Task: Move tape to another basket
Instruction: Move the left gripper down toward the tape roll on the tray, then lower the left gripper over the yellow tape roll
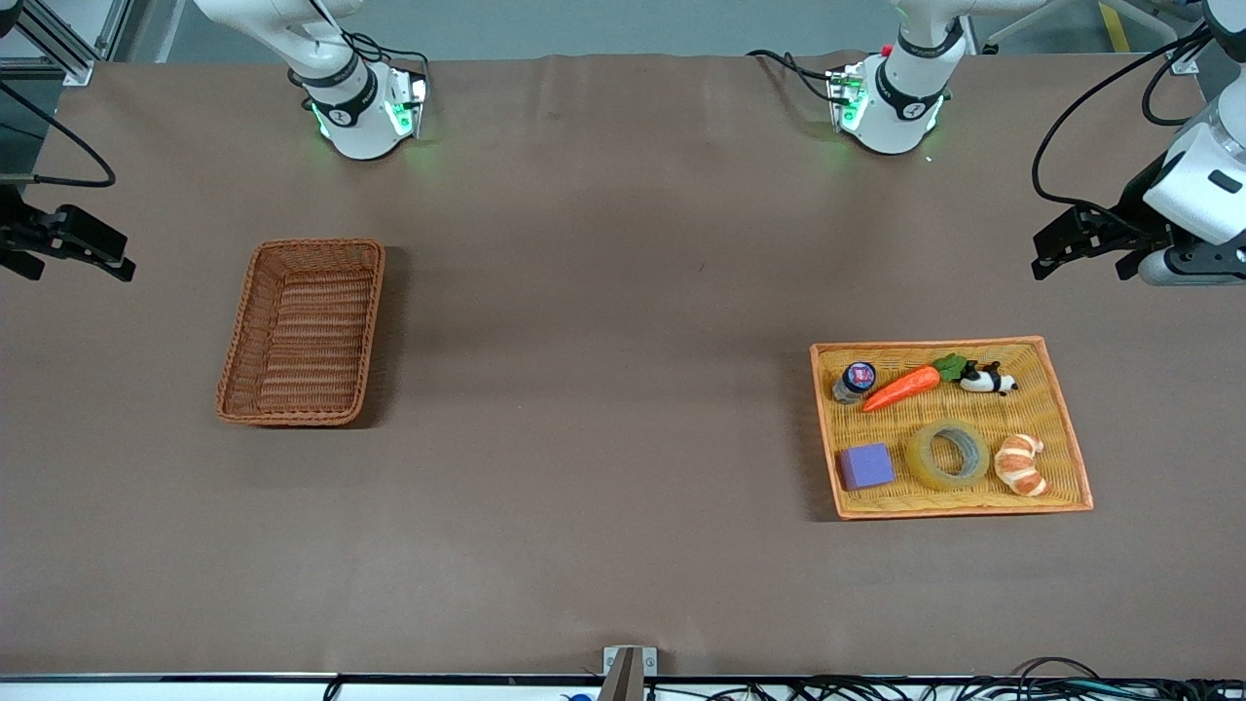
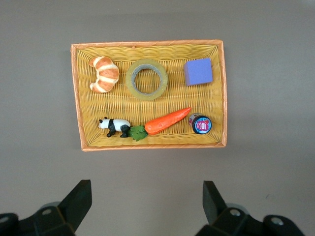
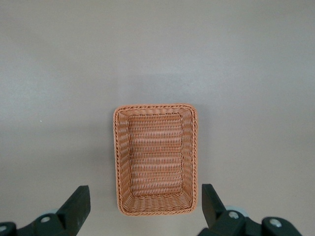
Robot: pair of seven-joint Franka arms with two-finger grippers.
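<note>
The tape [image 1: 923,456] lies flat in the yellow woven tray [image 1: 1066,419] at the left arm's end of the table, between a purple block [image 1: 866,465] and a croissant [image 1: 1020,464]. It also shows in the left wrist view [image 2: 132,81]. The reddish-brown wicker basket [image 1: 302,336] stands empty at the right arm's end, and shows in the right wrist view [image 3: 156,157]. My left gripper [image 1: 1046,255] is open and empty, high over bare table beside the tray [image 2: 146,191]. My right gripper [image 1: 122,255] is open and empty, high over bare table beside the basket [image 3: 145,196].
The tray also holds a toy carrot [image 1: 900,387], a toy panda [image 1: 988,380] and a small jar with a blue lid [image 1: 855,380]. Brown table cloth lies bare between the tray and the basket. Cables run along the table's edge nearest the front camera.
</note>
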